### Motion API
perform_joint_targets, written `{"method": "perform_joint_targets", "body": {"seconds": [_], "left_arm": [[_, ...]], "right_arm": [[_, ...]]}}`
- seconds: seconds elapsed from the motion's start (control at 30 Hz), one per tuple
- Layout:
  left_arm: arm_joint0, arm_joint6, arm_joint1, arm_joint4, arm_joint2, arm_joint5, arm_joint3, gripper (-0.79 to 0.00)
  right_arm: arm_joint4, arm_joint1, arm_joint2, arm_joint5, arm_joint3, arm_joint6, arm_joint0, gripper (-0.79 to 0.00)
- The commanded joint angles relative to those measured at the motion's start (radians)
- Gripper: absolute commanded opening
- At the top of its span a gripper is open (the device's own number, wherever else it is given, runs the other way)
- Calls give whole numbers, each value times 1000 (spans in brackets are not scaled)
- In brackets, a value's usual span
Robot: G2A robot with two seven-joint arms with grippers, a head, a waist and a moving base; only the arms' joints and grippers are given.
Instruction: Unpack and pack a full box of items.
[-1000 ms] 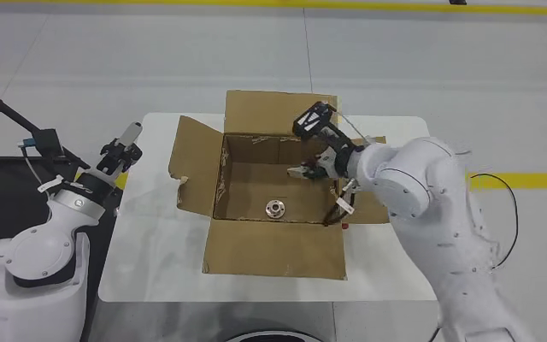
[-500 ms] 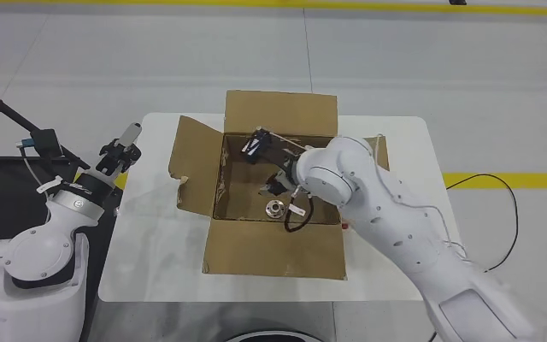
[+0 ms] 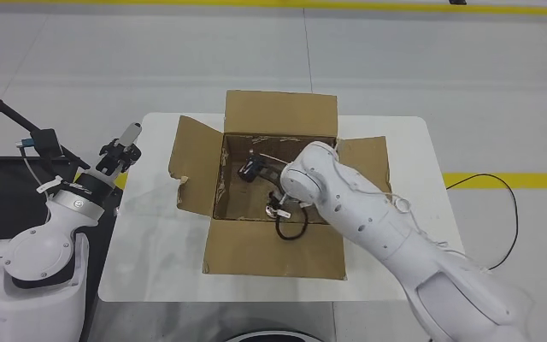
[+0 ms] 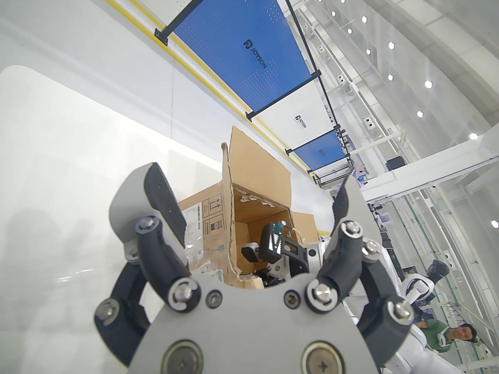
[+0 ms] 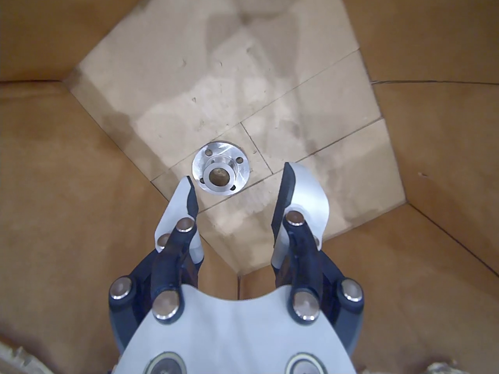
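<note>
- Nearly unpacked, by my reckoning: box (image 3: 273, 248) held one metal flange (image 5: 221, 173).
- Right gripper (image 5: 237, 186) hung just above it, jaws apart, empty.
- Left gripper (image 4: 251, 186) gaped empty, well apart from box; repacking not begun.

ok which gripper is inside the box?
The right gripper, open, down inside the cardboard box over the metal flange; the left gripper is open outside it, by the table edge.

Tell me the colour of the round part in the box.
The round part is shiny silver; right wrist view.
</note>
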Motion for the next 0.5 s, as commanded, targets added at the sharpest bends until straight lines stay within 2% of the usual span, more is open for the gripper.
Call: {"method": "perform_joint_targets", "body": {"seconds": [0.0, 0.07, 0.33, 0.47], "left_arm": [[0, 0, 0, 0, 0, 0, 0, 0], [0, 0, 0, 0, 0, 0, 0, 0], [0, 0, 0, 0, 0, 0, 0, 0], [0, 0, 0, 0, 0, 0, 0, 0]], "right_arm": [[14, -15, -18, -16, 37, 4, 10, -369], [23, -30, -33, -26, 64, 4, 18, -394], [14, -83, -89, -33, 162, 17, 46, -397], [19, -103, -100, -41, 205, 2, 49, -431]]}}
